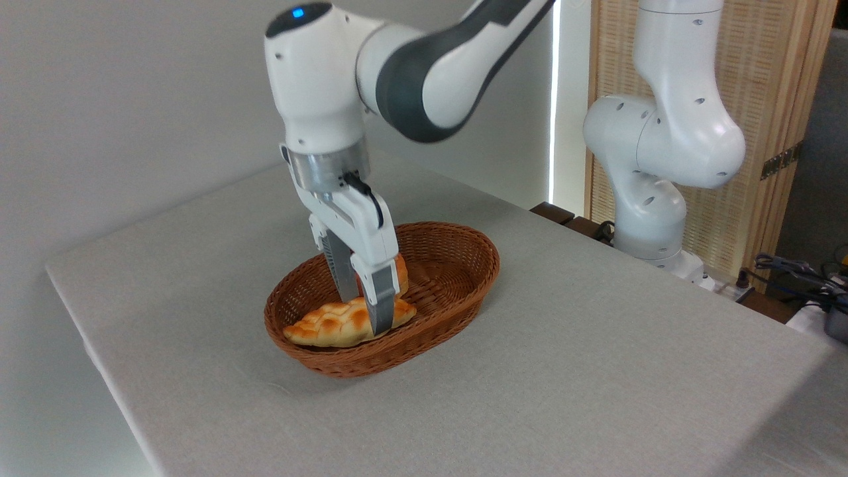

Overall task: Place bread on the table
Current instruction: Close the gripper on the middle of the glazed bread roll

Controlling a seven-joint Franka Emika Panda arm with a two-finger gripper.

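The bread, a braided loaf with toasted patches, lies along the front of the brown wicker basket on the grey table. My gripper reaches down into the basket and straddles the right half of the loaf. One finger stands behind the loaf, and the other finger covers part of its front side. The fingers are spread wide, so the gripper looks open around the bread. The loaf rests in the basket.
A small orange bun sits behind the gripper in the basket, mostly hidden. The arm's white base stands at the table's far right edge. Cables and gear lie beyond that edge. The table's left edge runs near the basket.
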